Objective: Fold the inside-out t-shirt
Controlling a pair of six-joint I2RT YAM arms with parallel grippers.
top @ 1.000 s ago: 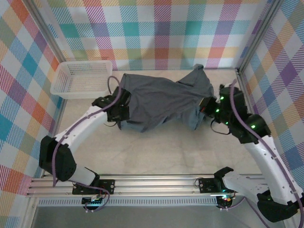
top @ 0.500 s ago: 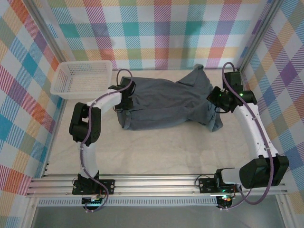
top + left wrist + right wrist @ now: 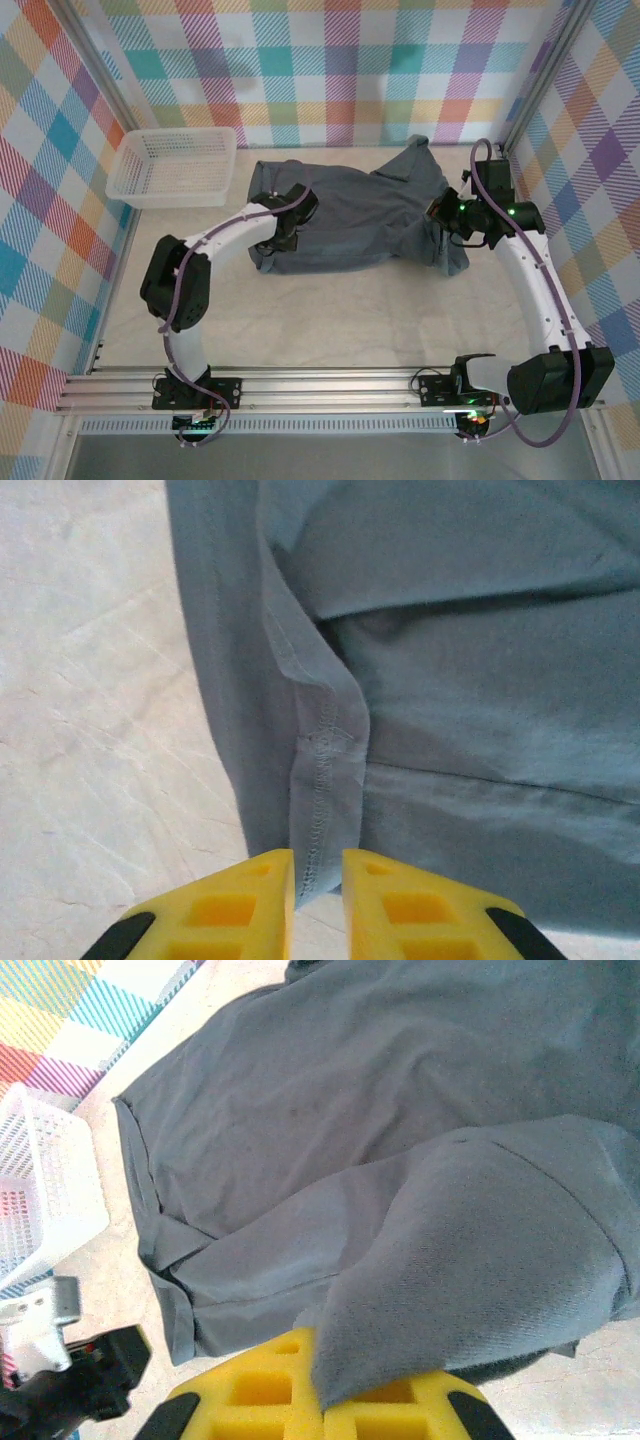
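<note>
The shirt (image 3: pixel 345 215) lies rumpled near the tabletop's (image 3: pixel 330 320) far edge, its right side doubled over; folding looks barely begun. The left gripper (image 3: pixel 318 875) stands narrowly parted above its hem; the right gripper (image 3: pixel 322 1400) pinches a fold.

back wall (image 3: pixel 340 60): plaid cloth panel, pastel checks in teal, pink, orange, yellow and violet.
left wall (image 3: pixel 45 170): same plaid, no openings seen.
right wall (image 3: pixel 600 170): same plaid, no openings seen.
corner posts (image 3: pixel 95 80): bare metal, one at each back corner.
table surface (image 3: pixel 330 320): pale beige, matte, faintly veined like marble.
aluminium rail (image 3: pixel 330 388): runs across the near edge.
grey strip (image 3: pixel 330 455): plain, below the rail.
light: even and diffuse; shadows soft and short.
</note>
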